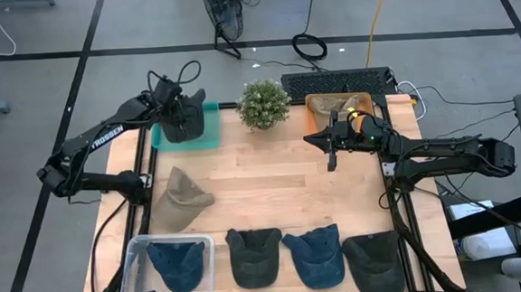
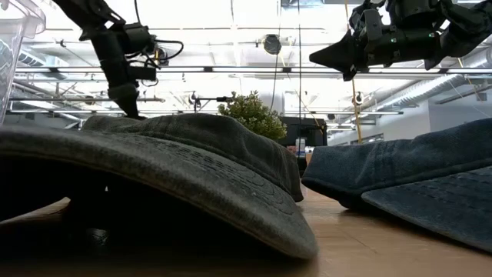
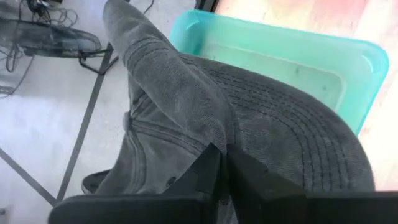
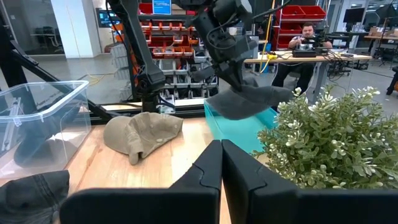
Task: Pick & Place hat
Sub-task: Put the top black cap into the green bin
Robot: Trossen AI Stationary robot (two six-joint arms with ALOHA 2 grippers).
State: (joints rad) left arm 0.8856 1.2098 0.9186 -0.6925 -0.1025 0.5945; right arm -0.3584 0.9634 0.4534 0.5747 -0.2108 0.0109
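Dark grey cap (image 1: 185, 120) is gripped by the nearly closed fingers of the left gripper (image 1: 173, 104) over the teal bin (image 1: 207, 133); the right gripper (image 1: 332, 157), fully closed and empty, is kept above the table (image 1: 263, 191)

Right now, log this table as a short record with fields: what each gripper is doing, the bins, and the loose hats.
left gripper: pinching dark grey fabric hat above teal plastic bin
right gripper: shut, empty, raised near orange bin
clear plastic bin: holds blue denim hat
tan cloth hat: loose on wooden table
front row: dark cap, blue cap, grey cap
potted green plant: back edge, centre
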